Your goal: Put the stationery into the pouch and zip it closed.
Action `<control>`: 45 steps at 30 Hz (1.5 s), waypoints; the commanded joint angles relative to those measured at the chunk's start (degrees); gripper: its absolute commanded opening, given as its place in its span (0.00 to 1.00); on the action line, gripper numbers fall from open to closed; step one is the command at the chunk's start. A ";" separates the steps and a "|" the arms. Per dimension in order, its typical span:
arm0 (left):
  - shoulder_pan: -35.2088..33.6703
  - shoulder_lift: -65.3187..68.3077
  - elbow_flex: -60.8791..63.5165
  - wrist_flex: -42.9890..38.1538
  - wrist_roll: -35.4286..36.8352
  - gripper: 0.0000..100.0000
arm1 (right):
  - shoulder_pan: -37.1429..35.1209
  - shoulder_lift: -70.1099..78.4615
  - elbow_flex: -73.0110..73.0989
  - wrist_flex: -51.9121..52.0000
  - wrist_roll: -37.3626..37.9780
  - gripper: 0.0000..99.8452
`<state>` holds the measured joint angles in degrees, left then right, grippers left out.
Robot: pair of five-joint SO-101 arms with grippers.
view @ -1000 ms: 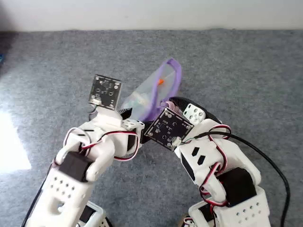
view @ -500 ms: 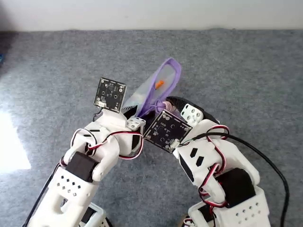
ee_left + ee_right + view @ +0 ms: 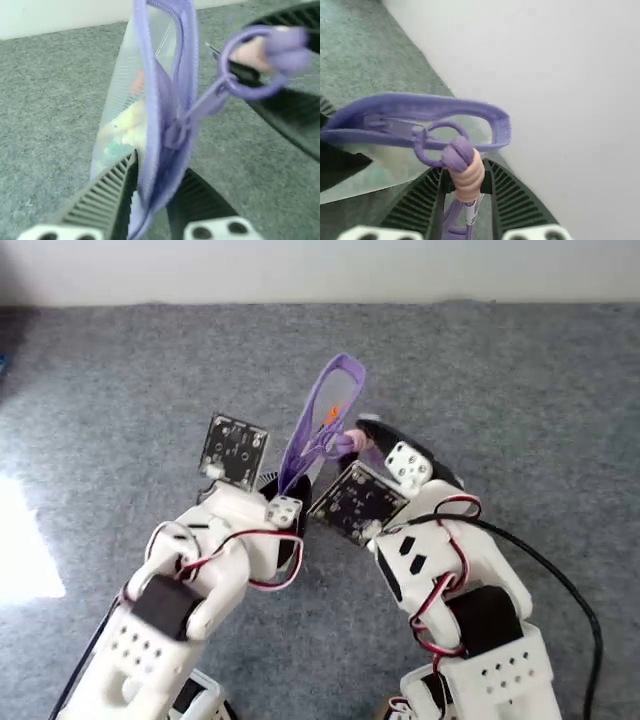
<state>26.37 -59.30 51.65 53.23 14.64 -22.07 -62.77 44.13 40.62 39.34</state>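
Under me the table (image 3: 520,390) is covered edge to edge in a grey, felt-like mat with a mottled nap. Along its far side runs a plain white wall (image 3: 320,270). A bright patch of light (image 3: 22,540) lies on the mat at one edge.

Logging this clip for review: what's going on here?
Two arms hold a purple pouch up off the table. The left end effector clamps one end of it, and stationery shows through the mesh. The right end effector grips the zipper pull. How far the zip is closed cannot be told.
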 commanded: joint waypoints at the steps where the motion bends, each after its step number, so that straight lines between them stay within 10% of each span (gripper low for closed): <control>1: 0.44 -7.56 0.22 3.87 -0.18 0.01 | 4.26 2.59 -0.79 -6.64 0.09 0.01; 20: 0.44 -28.40 5.67 18.73 -0.26 0.01 | 15.96 36.18 -15.56 -26.33 0.35 0.01; 35: 0.00 -31.47 5.49 21.36 -3.08 0.02 | 16.04 43.47 -23.56 -18.77 0.09 0.01; 45: -20.04 -31.12 5.49 21.54 -3.16 0.35 | 15.52 39.96 -21.80 -7.16 -4.84 0.01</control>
<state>11.25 -90.42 57.80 74.68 11.74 -6.68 -20.13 23.82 31.56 37.58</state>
